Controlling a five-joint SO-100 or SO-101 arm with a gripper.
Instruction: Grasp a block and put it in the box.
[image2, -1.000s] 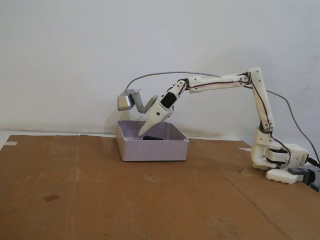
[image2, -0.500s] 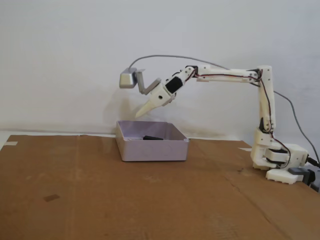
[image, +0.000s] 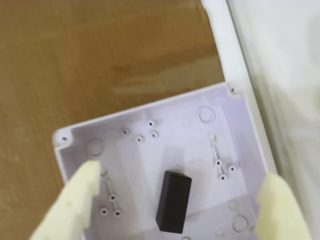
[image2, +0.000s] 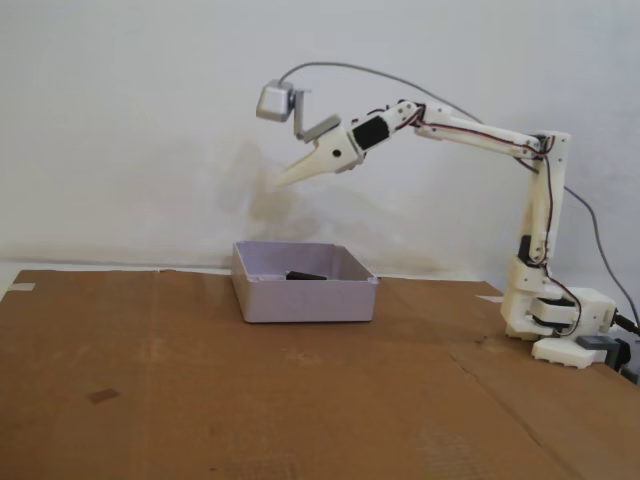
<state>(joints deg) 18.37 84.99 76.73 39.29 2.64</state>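
While the arm is raised, the fingers hang in the air well above the box and hold nothing. In the wrist view the two cream fingertips enter from the bottom edge and stand wide apart, with most of the box floor visible between them. The block lies flat on that floor, between the two fingertips and clear of both (nearer the bottom edge of the picture than the far wall of the box). It touches none of the box walls. The floor around it carries small moulded bosses and holes.

In the fixed view the box rests on the brown cardboard sheet that covers the bench, and only a dark sliver of the block shows over the near wall. The fingers point down and to the left there, toward the wall side of the box. The grey camera housing sits above them on the wrist. The arm base stands on the cardboard, well apart from the box, to the right.
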